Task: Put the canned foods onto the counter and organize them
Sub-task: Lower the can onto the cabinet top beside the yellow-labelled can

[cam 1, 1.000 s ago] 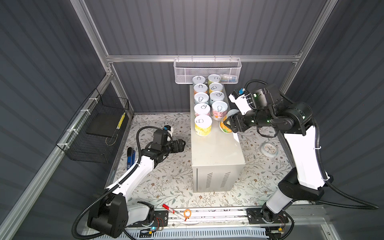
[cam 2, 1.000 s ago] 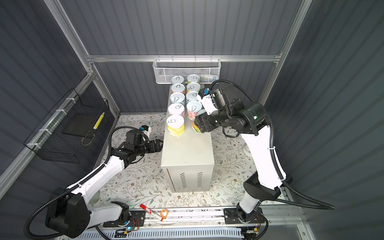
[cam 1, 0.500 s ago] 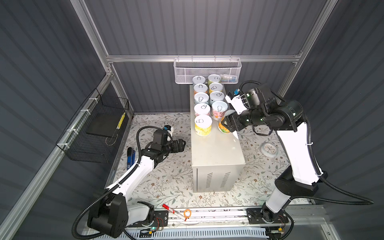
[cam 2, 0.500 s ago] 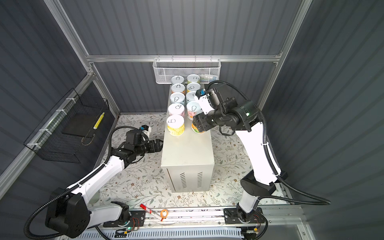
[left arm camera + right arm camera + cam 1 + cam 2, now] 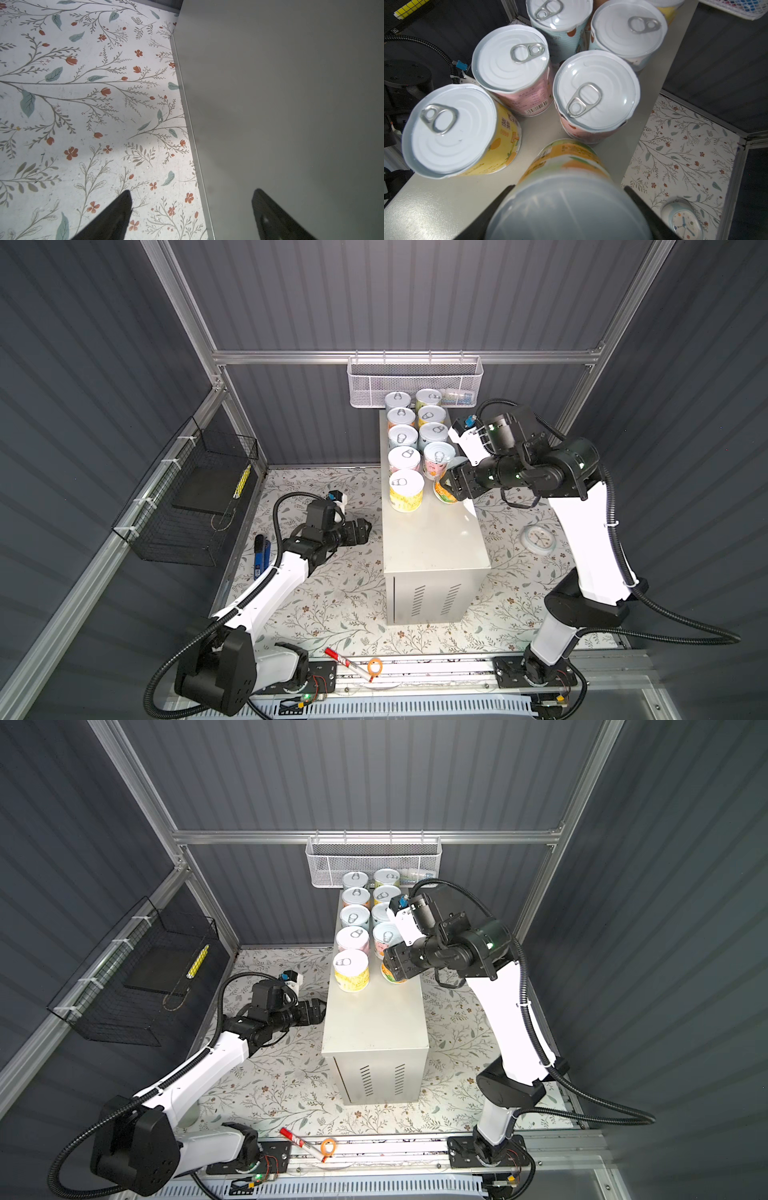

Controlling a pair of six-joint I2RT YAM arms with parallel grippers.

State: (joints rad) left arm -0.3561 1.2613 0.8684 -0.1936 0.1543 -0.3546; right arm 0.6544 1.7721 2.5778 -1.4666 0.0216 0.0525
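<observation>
Tenth tin in my grip, right at the counter's edge!

My right gripper is clamped on the orange-and-green can at the centre of both top views, over the right rim of the counter and near the yellow can that ends the left row. Nine standing cans fill two rows running up-frame. Only the right wrist view shows my fingers either side of the can, its blurred lid nearest the lens at bottom centre and its long axis running away toward the counter top. Whether the base touches, I can't tell. That view alone gives a barcode on the pink can; the yellow label's characters are too small to read. My left gripper gapes with nothing between, beside the counter's side wall over the floral surface, and its wrist view shows that.
</observation>
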